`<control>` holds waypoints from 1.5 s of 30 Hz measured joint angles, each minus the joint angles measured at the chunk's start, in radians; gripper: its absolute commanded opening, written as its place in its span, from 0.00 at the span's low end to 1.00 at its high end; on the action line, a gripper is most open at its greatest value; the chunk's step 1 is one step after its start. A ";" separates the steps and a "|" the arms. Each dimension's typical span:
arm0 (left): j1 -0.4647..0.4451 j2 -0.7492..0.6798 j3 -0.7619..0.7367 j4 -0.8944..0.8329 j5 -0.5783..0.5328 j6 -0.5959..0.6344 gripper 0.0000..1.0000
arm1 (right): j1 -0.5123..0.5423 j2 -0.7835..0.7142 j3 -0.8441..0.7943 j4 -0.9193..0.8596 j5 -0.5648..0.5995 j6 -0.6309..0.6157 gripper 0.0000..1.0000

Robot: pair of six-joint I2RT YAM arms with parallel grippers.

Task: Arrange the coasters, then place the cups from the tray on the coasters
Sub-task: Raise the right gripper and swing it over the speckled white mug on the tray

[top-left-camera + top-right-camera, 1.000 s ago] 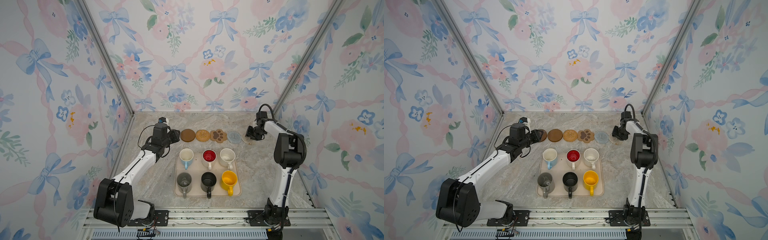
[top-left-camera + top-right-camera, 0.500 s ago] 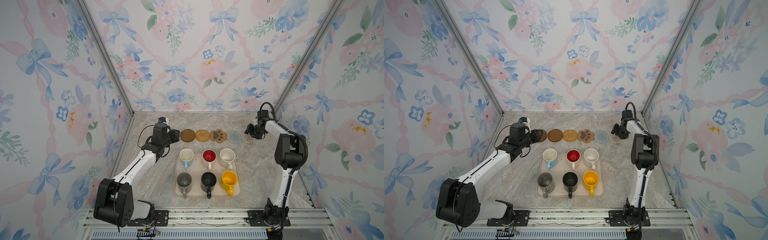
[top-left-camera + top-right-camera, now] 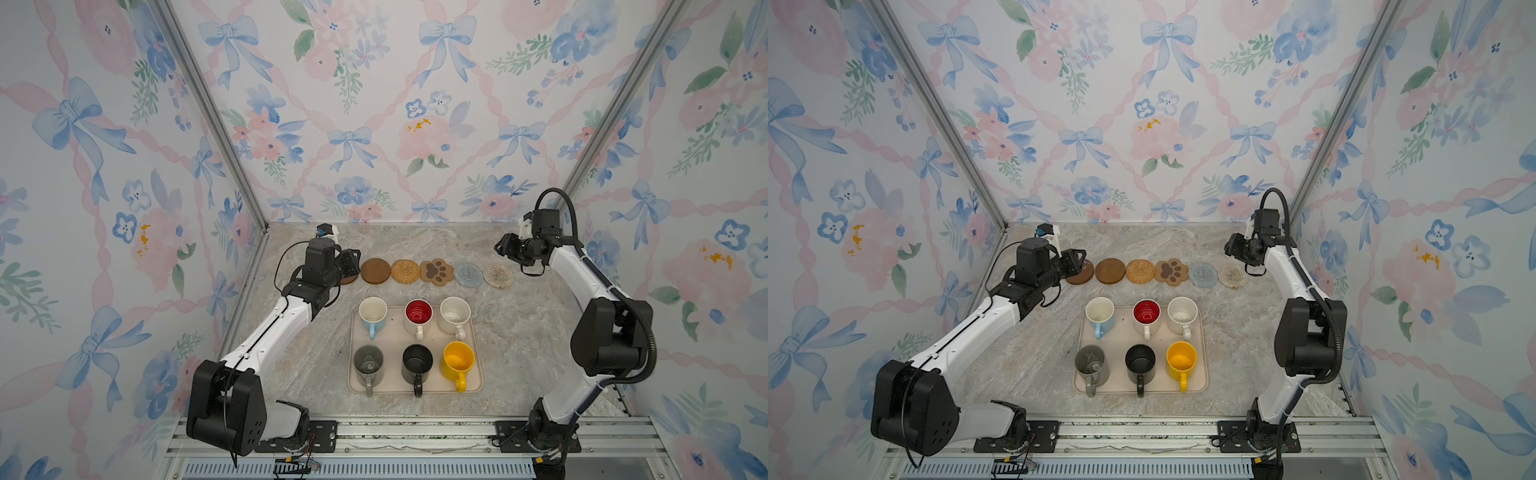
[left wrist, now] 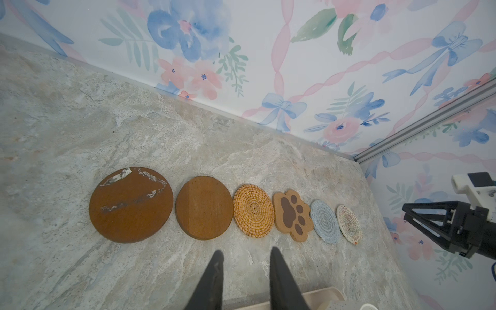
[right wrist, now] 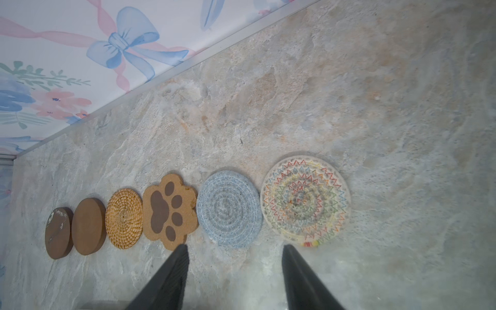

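Six coasters lie in a row behind the tray: a brown disc (image 4: 131,204), a second brown disc (image 3: 375,271), a rattan round (image 3: 406,271), a paw shape (image 3: 436,272), a blue-grey round (image 3: 468,274) and a cream round (image 3: 498,275). Six cups stand on the beige tray (image 3: 478,386): light blue (image 3: 372,312), red-inside (image 3: 418,313), speckled (image 3: 454,312), grey (image 3: 368,361), black (image 3: 417,360), yellow (image 3: 458,358). My left gripper (image 3: 351,259) hovers over the leftmost disc, slightly open and empty. Raised just right of the cream round, my right gripper (image 3: 500,247) is open and empty.
Floral walls close in the marble table (image 3: 519,332) at the back and both sides. Bare marble lies left and right of the tray. The arm bases sit on a metal rail (image 3: 415,432) at the front.
My right gripper has opened wider and lifted back off the cream round, which stays on the table. The left arm has risen slightly.
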 measured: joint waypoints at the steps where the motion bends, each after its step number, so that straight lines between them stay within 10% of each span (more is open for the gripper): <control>1: -0.004 -0.003 0.000 0.001 -0.010 0.003 0.28 | 0.015 -0.029 -0.026 -0.002 0.000 -0.004 0.60; 20: -0.247 -0.175 -0.226 0.026 -0.276 0.068 0.41 | 0.380 -0.605 -0.327 -0.220 0.196 -0.095 0.71; 45: -0.256 -0.186 -0.376 0.181 -0.360 0.149 0.73 | 0.647 -0.614 -0.553 -0.358 0.243 0.077 0.87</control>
